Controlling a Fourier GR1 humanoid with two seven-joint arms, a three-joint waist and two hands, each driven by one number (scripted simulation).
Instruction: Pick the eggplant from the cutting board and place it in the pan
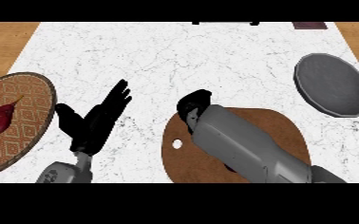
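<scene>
- Far left: woven mat (32, 123) lying at the edge of the surface (175, 57), with a red thing (5, 116) on it. Not part of this job, so I'm ignoring both.
- Left hand (95, 123) is resting open between the mat and the cutting board (280, 123), fingers up and spread, holding nothing.
- Centre: right hand (194, 105) is hanging over the board's upper-left rim, just above the board's small hole (176, 144). I'm seeing it from the back, so I cannot tell whether it is apart or clamped on anything.
- Eggplant is showing only as a small dark bit at the lower edge of the right forearm. The right forearm (252, 147) is covering the middle of the board, so I'm guessing the rest of the eggplant is lying under the forearm or the hand. It is not lying in the pan (329, 85).
- Step: I'm reading this as the pick stage, with the hand working at the board and the carry not yet begun.
- Next move is calling for a confirmed hold on the eggplant, a lift clear of the board, then a swing right toward the pan.
- Right: pan is sitting well apart from the hand, up and to the right of the board, with nothing showing in it. The hand is sitting at the board's far side from the pan, so the transfer is going to cross the whole board.
</scene>
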